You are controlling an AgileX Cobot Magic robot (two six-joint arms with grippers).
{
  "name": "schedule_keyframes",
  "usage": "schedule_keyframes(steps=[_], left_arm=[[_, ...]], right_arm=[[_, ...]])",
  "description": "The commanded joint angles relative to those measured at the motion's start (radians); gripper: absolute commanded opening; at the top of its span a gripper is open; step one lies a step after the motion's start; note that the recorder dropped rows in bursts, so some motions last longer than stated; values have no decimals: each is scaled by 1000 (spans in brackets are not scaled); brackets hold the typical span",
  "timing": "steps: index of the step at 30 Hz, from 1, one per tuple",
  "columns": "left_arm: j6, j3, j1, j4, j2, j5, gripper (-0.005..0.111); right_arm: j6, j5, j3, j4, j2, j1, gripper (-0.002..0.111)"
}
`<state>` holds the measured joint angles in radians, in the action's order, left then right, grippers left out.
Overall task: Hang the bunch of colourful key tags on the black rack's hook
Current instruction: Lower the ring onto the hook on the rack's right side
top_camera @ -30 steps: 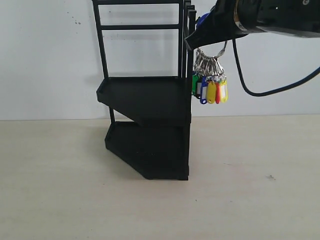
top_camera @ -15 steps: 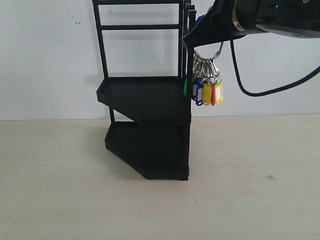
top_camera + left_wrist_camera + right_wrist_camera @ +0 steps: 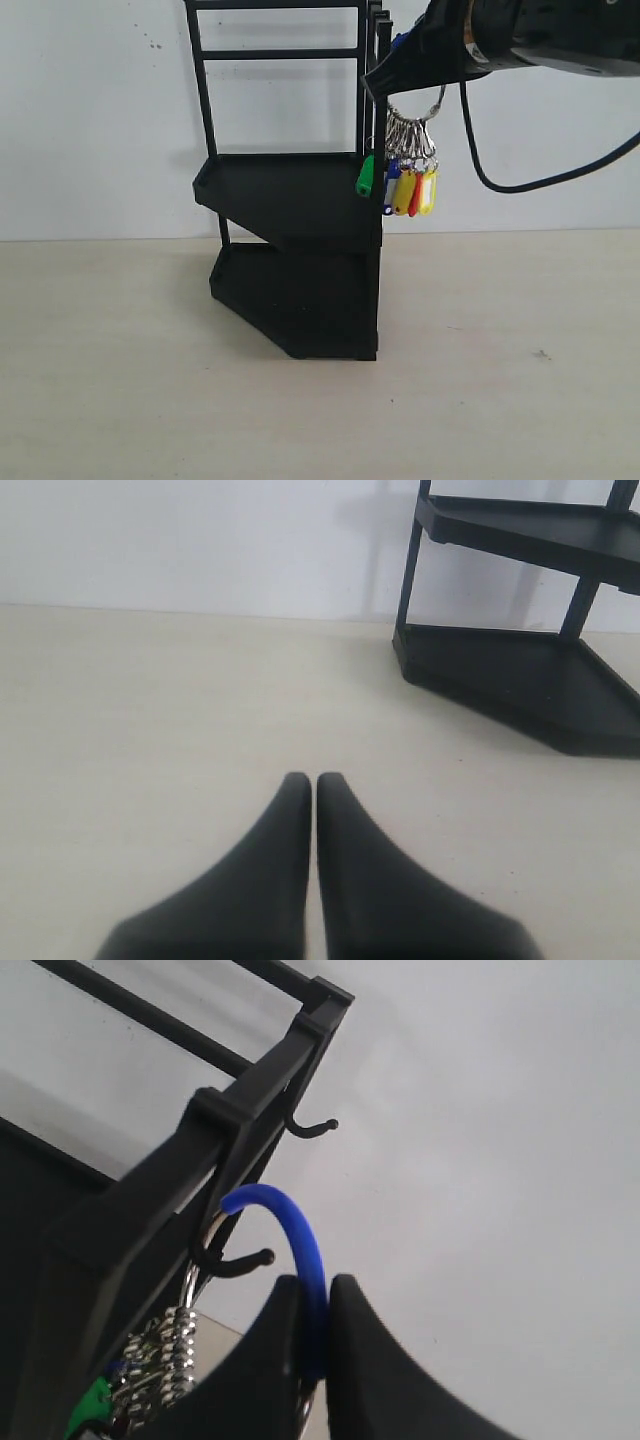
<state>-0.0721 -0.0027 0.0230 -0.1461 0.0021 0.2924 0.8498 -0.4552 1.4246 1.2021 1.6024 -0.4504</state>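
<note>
The black rack stands at mid-table against the wall. My right gripper is at the top of its right upright post, shut on the blue sleeve of the colourful key tag bunch. In the right wrist view the gripper pinches the sleeve, and the ring arcs over the lower hook, whose prong tip shows inside the loop. A second hook sits higher on the post. The tags hang beside the upper tray, with one green tag swung over its edge. My left gripper is shut and empty above the table.
The pale tabletop spreads around the rack, with a white wall behind. A black cable loops down from the right arm. In the left wrist view the rack's lower tray lies ahead of the left gripper.
The right gripper has carried the bunch a little left, up against the post. The tags swung left and the green tag kicked out over the tray edge.
</note>
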Motion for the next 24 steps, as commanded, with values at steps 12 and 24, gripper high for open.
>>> schedule_keyframes(steps=[12, 24], left_arm=[[-3, 3, -2, 5, -2, -3, 4], [-3, 3, -2, 5, -2, -3, 4]], right_arm=[[-30, 63, -18, -61, -5, 1, 0], [-41, 112, -20, -114, 20, 1, 0]])
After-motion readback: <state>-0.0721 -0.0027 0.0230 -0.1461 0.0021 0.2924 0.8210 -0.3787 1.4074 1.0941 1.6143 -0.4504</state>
